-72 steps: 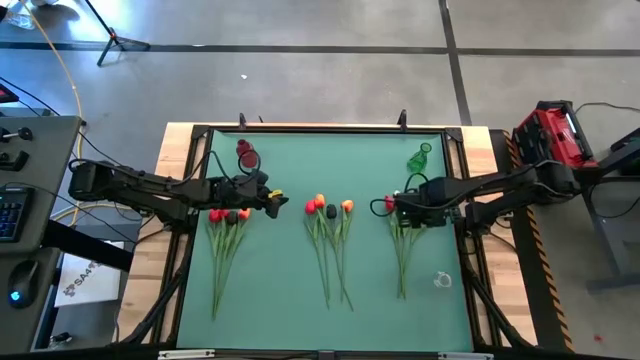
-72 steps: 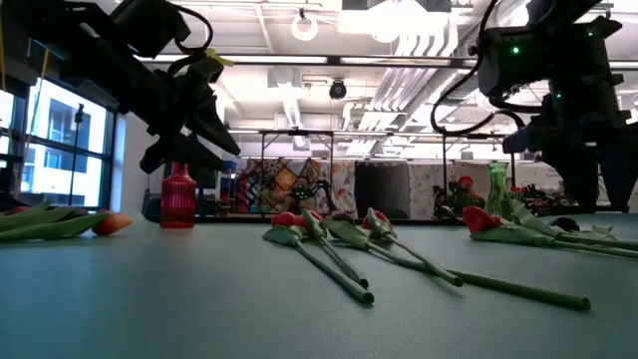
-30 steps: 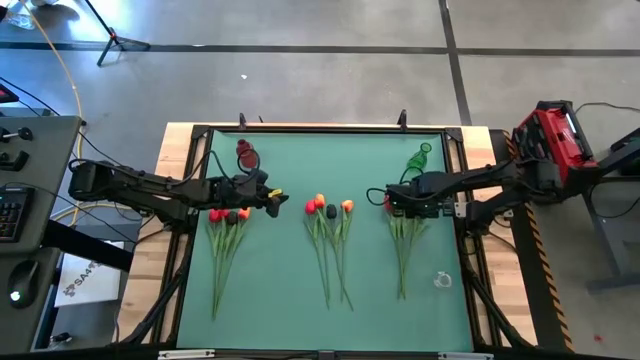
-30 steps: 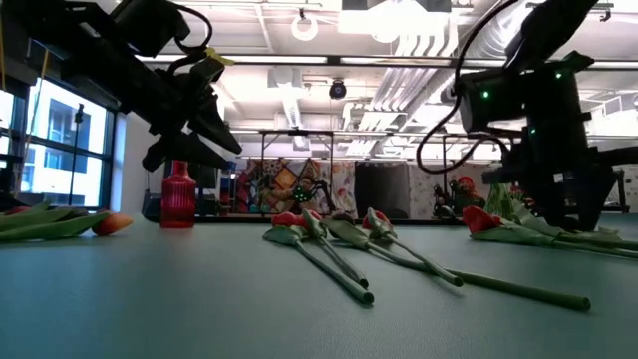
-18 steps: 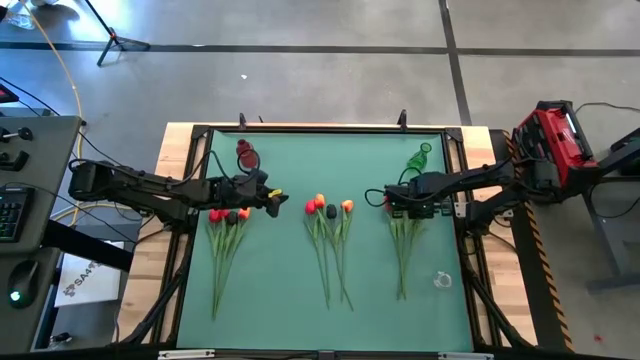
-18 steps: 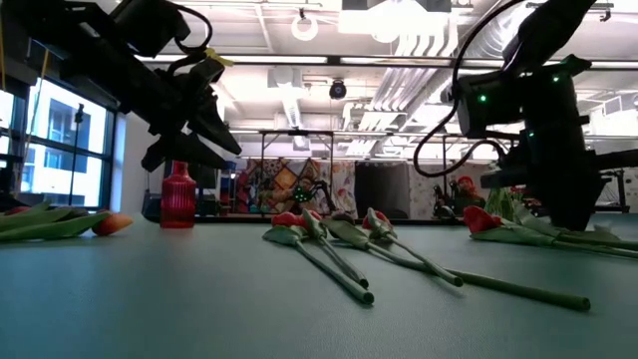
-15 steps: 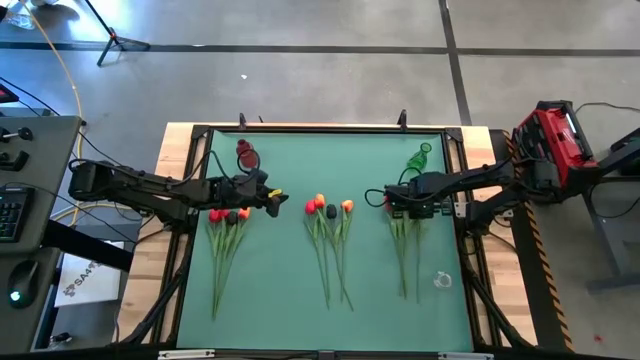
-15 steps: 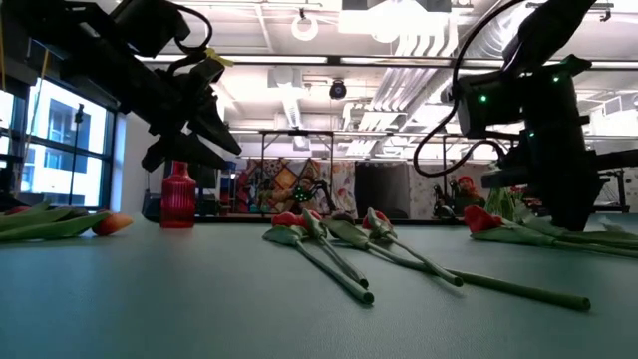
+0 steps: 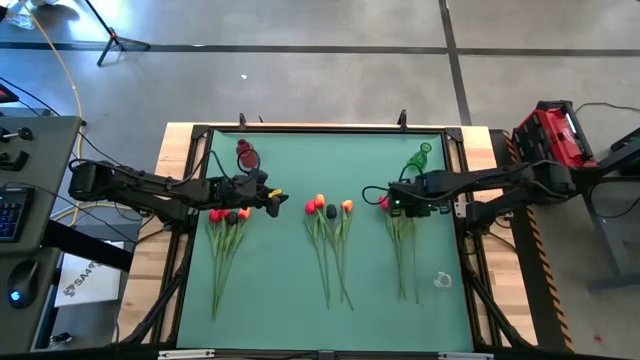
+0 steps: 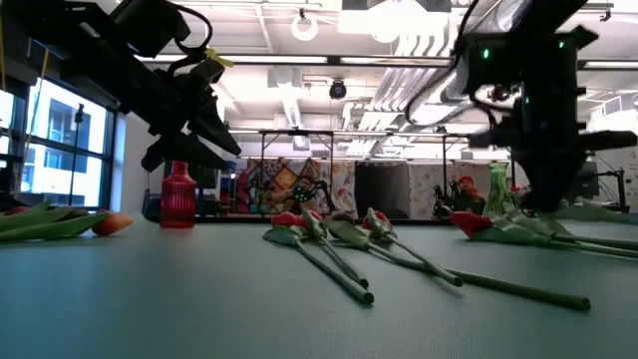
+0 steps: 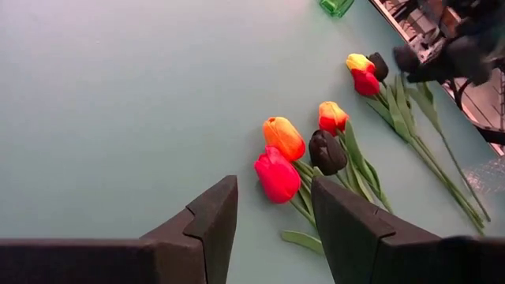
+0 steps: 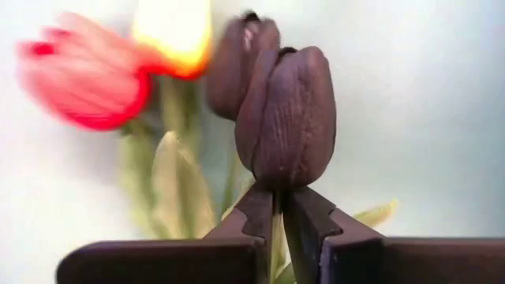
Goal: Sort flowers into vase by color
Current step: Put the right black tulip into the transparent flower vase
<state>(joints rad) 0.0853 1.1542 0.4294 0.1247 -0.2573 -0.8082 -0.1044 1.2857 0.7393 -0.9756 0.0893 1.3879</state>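
Three bunches of tulips lie on the green table top: a left bunch (image 9: 226, 216), a middle bunch (image 9: 328, 209) and a right bunch (image 9: 402, 225). Their heads point to the far edge and their stems lie flat. My left gripper (image 9: 283, 203) is open and empty, in the air between the left and middle bunches. Its wrist view shows the middle bunch's red, orange and dark heads (image 11: 304, 150). My right gripper (image 9: 386, 203) is over the heads of the right bunch. It is shut on a dark tulip (image 12: 284, 114), beside a red head (image 12: 87, 87) and a yellow one (image 12: 175, 31). My right gripper pinches the dark tulip's thin stem (image 12: 276, 207) between its two fingers, right under the head. The head stands just past the fingertips. The gripper points down, its arm reaching in from the table's right side. I cannot tell whether the tulip's lower stem lies on the table.
A red vase (image 9: 245, 153) stands at the far left of the table and a green vase (image 9: 419, 158) at the far right, behind my right gripper. A small clear object (image 9: 441, 280) lies near the right edge. Bare table top lies between the bunches.
My right gripper has shifted a little toward the table's left edge at the heads of the right bunch. One stem of that bunch has swung out, its lower end now farther toward the right edge. My left arm has kept still.
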